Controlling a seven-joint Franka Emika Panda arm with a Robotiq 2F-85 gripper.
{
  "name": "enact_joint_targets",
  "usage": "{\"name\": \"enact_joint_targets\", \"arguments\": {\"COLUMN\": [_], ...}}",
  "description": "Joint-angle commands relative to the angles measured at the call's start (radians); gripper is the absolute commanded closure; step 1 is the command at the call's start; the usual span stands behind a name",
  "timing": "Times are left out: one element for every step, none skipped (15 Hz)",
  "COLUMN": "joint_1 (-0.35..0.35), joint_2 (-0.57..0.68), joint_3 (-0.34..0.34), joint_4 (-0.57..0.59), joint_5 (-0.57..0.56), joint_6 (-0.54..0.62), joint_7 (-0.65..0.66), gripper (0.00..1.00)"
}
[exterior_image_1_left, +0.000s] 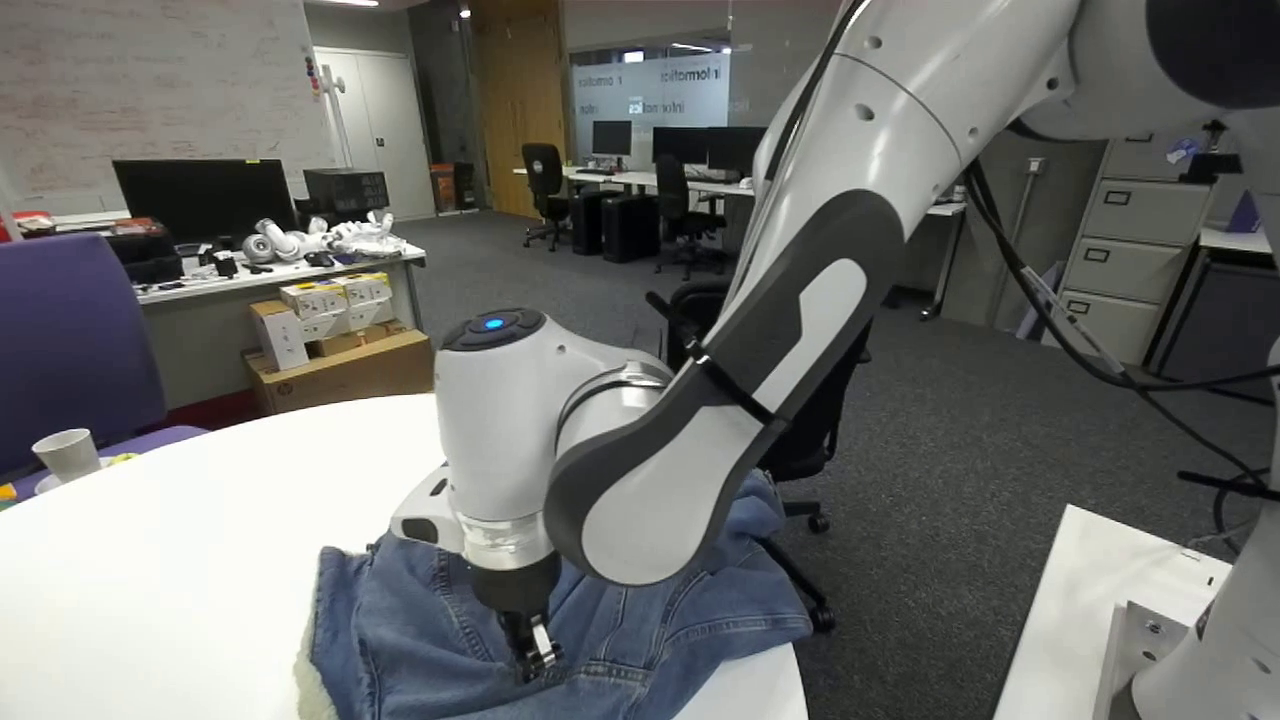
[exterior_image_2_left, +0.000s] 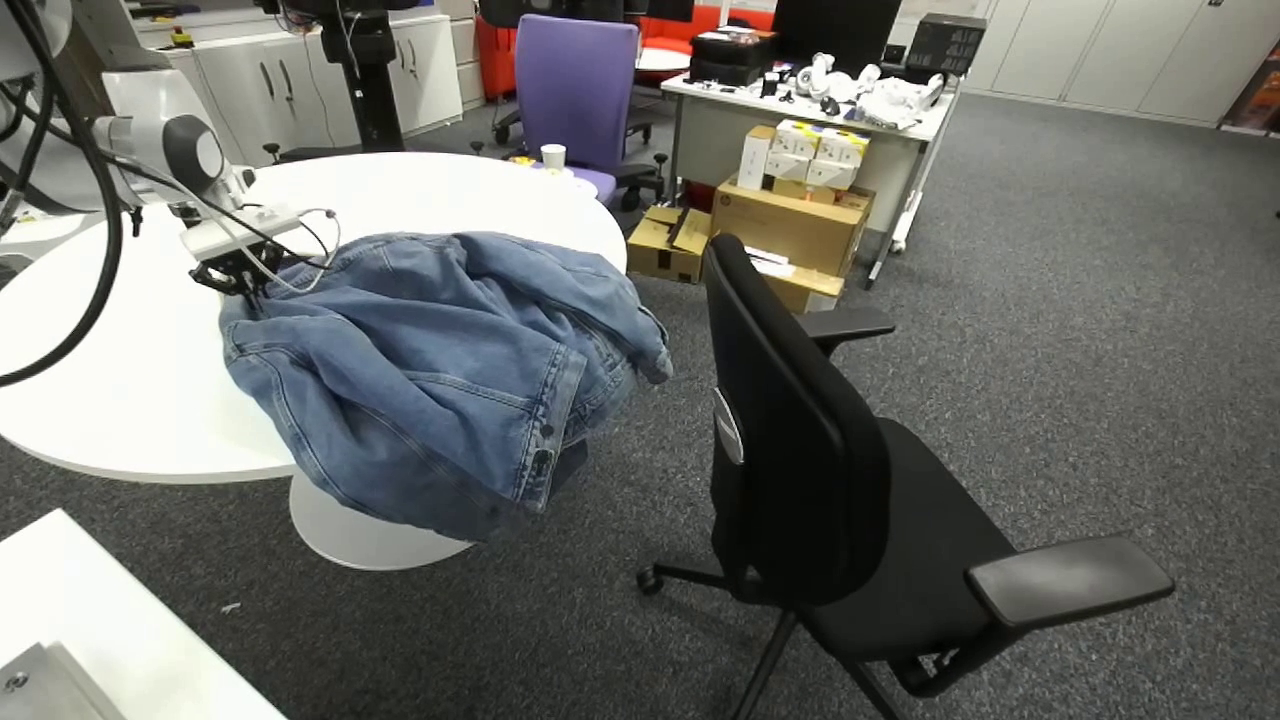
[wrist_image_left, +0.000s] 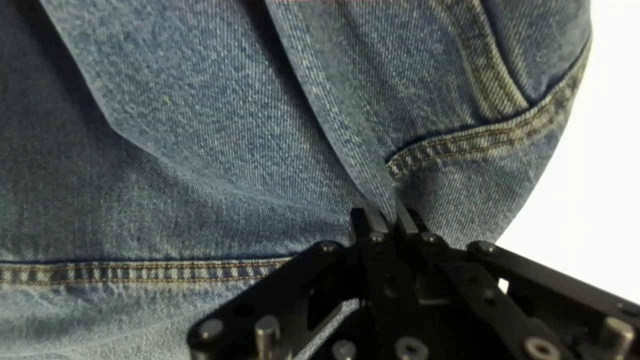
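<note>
Round white bench (exterior_image_1_left: 200, 580), reference for all places. Purple chair (exterior_image_1_left: 65, 340) just beyond the bench's left edge. White cup (exterior_image_1_left: 68, 455) just off that same edge, by the chair; what it stands on is hard to make out. Well back from the bench: black monitor (exterior_image_1_left: 205, 200), then a brown HP carton (exterior_image_1_left: 345, 372) on the floor, small white-and-yellow boxes (exterior_image_1_left: 325, 325) stacked above it.

Blue denim jacket (exterior_image_1_left: 630, 640) lies rumpled over the bench's right part, folds and stitched seams showing; pale fleecy edge (exterior_image_1_left: 312, 690) at its left, against the bench top. In an exterior view, a buttoned band (exterior_image_2_left: 545, 435) hangs out past the bench's rim.

Hand (wrist_image_left: 389, 217) points down at the jacket, over the bench. Fingers closed, pinching a fold of denim; in the wrist view the fold runs straight in between the tips.

Panda arm (exterior_image_1_left: 650, 520) reaches over the bench from the right. Black office chair (exterior_image_2_left: 800, 450) on the floor right of the bench, apart from the jacket. Grey filing cabinet (exterior_image_1_left: 1130, 265) far past the bench's right side. White stand (exterior_image_1_left: 1075, 590) nearer, off the bench's right, carrying the arm's base.
</note>
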Motion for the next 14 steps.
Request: {"name": "enact_joint_targets", "arguments": {"joint_1": [-0.066,-0.074,-0.086,-0.095,-0.103,-0.108,-0.108,-0.108,-0.098,-0.095,-0.094,-0.093,-0.093,-0.096], "joint_2": [-0.146,-0.169,-0.186,-0.205,-0.223,-0.238,-0.251,-0.263,-0.272,-0.282,-0.286,-0.294,-0.302,-0.306], "joint_3": [0.049,0.055,0.063,0.07,0.076,0.08,0.079,0.078,0.069,0.067,0.068,0.069,0.068,0.07], "joint_4": [-0.238,-0.276,-0.306,-0.336,-0.36,-0.375,-0.385,-0.392,-0.391,-0.393,-0.391,-0.394,-0.396,-0.397], "joint_5": [0.024,0.025,0.028,0.03,0.033,0.034,0.033,0.029,0.018,0.014,0.014,0.014,0.015,0.023], "joint_6": [0.103,0.116,0.128,0.135,0.137,0.129,0.119,0.11,0.094,0.082,0.072,0.062,0.053,0.044], "joint_7": [0.009,0.01,0.003,0.0,-0.003,-0.004,0.001,0.001,0.015,0.013,0.007,0.003,0.004,0.002], "gripper": [0.98,0.98,0.98,0.98,0.98,0.98,0.98,0.98,0.98,0.98,0.98,0.98,0.98,0.73]}}
